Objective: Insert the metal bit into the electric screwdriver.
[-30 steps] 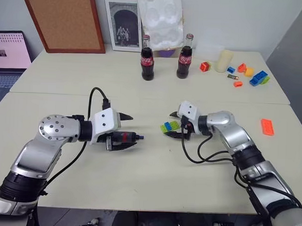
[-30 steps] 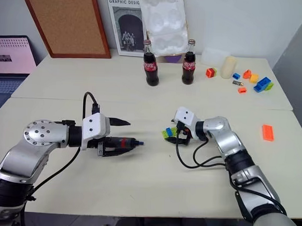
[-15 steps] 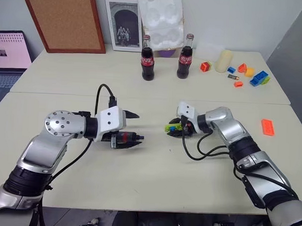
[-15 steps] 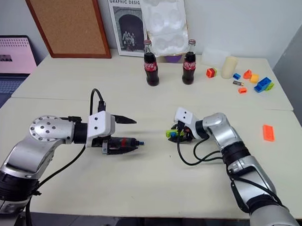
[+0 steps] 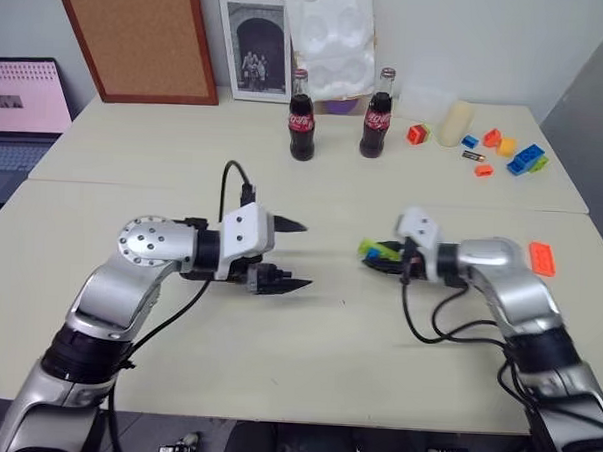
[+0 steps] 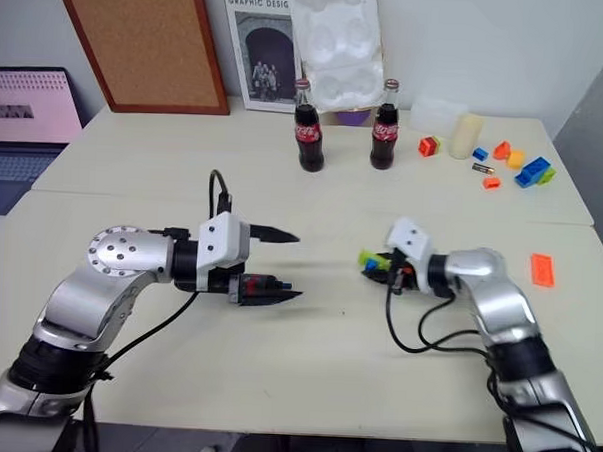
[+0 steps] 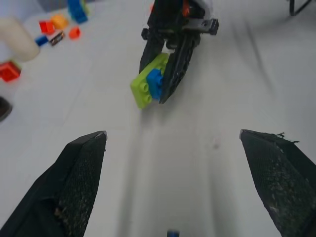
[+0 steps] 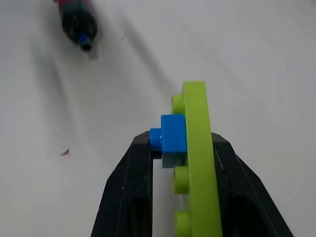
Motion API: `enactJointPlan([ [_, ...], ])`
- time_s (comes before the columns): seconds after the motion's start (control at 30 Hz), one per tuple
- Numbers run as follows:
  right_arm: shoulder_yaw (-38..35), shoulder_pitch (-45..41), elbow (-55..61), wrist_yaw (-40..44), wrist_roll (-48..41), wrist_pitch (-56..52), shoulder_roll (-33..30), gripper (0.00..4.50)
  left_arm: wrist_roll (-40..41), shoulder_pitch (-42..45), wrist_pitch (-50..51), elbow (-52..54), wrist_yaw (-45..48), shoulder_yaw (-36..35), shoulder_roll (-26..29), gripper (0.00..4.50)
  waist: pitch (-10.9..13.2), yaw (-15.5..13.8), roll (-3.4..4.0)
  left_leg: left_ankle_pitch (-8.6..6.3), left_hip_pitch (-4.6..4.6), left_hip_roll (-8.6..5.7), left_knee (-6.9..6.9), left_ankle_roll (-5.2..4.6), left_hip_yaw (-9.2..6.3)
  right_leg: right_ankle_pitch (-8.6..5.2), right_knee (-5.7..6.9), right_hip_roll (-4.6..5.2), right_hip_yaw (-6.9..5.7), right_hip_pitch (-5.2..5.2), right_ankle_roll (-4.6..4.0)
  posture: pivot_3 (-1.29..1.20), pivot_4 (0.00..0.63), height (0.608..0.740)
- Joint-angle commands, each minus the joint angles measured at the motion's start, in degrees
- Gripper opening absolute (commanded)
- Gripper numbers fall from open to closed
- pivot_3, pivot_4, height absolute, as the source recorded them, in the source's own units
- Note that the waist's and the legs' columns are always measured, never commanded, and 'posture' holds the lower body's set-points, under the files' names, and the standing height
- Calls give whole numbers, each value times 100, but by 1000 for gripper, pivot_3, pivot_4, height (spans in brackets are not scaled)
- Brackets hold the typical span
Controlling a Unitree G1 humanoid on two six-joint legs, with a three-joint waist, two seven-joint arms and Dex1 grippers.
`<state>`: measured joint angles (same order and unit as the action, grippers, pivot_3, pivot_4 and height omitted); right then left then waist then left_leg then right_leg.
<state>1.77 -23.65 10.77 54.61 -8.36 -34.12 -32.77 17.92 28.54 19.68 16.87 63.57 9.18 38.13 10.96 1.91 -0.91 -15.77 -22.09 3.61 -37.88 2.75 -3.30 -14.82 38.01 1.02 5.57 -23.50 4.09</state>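
Two tools are mine. My left tool [image 5: 306, 255] is spread wide, and the electric screwdriver [image 6: 260, 283] lies on the counter beneath it, blue tip poking out (it is not gripped). My right tool [image 5: 375, 261] pinches a green and blue brick [image 8: 195, 128] over the counter [image 5: 306, 356].

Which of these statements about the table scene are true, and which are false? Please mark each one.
1. The right tool grips a green and blue brick piece. True.
2. The fingers of the left tool are pressed together. False: they stand wide apart.
3. Two cola bottles stand upright at the far side of the table. True.
4. An orange brick lies beside the left arm. False: it lies on the table near the right arm.
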Motion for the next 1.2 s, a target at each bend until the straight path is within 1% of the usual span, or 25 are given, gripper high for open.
enactJointPlan([
  [0.03,-1372,851,1320,-895,-131,-834,-166,975,164,278,87,234,-96,353,-480,4500,-1,-27,-1,0,0,0,-1,0,0,0,-1,0,-1,1,0,0,150,740],
  [0.13,-2322,1530,1740,-1569,26,-1281,-121,975,-29,561,0,4,-171,742,-988,4500,-1,-26,-2,0,4,-2,-5,0,2,0,-3,0,4,6,1,0,150,740],
  [0.27,-2958,1940,1511,-2310,218,-1296,-39,974,-412,891,-253,-400,-163,1289,-1458,4500,-2,22,-1,1,17,-5,-8,0,9,0,-4,0,15,15,5,0,150,740],
  [0.43,-3263,1910,834,-2933,252,-1337,80,974,-944,1293,-403,-943,-372,1883,-2065,4500,-3,67,1,1,27,-5,-8,-1,14,-2,-3,-2,23,20,14,0,150,740],
  [0.63,-3352,1515,34,-3343,73,-1537,167,974,-1252,1464,-575,-1328,-489,2056,-2393,4500,-7,131,12,1,27,-6,-6,-1,15,4,-4,-2,26,20,5,0,150,740],
  [0.67,-3372,1475,-95,-3407,58,-1537,173,1533,-1280,1474,-594,-1363,-505,2055,-2427,4500,-8,130,13,1,27,-6,-2,-2,14,4,-4,-2,26,20,5,0,150,740],
  [0.7,-3386,1449,-182,-3459,42,-1533,174,1533,-1300,1477,-608,-1385,-511,2050,-2451,4500,-8,129,14,1,27,-5,-1,-2,13,4,-4,-3,25,20,4,0,150,740],
  [0.73,-3394,1433,-235,-3501,20,-1527,171,1824,-1315,1477,-619,-1401,-509,2042,-2469,4500,-8,127,14,1,27,-5,0,-2,13,4,-5,-3,24,20,4,0,150,740],
  [0.77,-3407,1408,-315,-3538,-10,-1501,166,1947,-1322,1481,-631,-1420,-508,2030,-2487,4500,-8,125,14,1,24,-6,0,-2,13,4,-6,-2,25,20,3,0,150,740],
  [0.83,-3455,1380,-351,-3608,-84,-1458,163,2456,-1322,1483,-636,-1435,-516,1997,-2517,4500,-8,123,14,1,21,-6,-1,-2,14,4,-12,-2,26,20,4,0,150,740],
  [0.93,-3543,1442,-150,-3656,-175,-1496,117,3101,-1313,1496,-652,-1451,-515,1928,-2532,4500,-8,122,15,1,19,-7,-1,-2,15,4,-15,0,25,20,5,0,150,740],
  [1.13,-3777,1803,933,-3515,-463,-1695,-48,4338,-1166,1606,-562,-1480,-490,1555,-2378,4500,-8,123,22,1,20,-7,0,-2,14,-3,-12,-1,25,19,16,0,150,740],
  [1.17,-3809,1894,1148,-3407,-541,-1660,-120,4437,-1164,1625,-557,-1481,-462,1479,-2288,4500,-8,128,22,1,21,-7,0,-2,14,-5,-12,-1,25,19,19,0,150,740],
  [1.2,-3810,1951,1297,-3347,-595,-1636,-165,4437,-1160,1634,-569,-1493,-431,1422,-2217,4500,-8,129,23,1,21,-7,-1,-2,14,-6,-13,-1,25,20,21,0,150,740],
])
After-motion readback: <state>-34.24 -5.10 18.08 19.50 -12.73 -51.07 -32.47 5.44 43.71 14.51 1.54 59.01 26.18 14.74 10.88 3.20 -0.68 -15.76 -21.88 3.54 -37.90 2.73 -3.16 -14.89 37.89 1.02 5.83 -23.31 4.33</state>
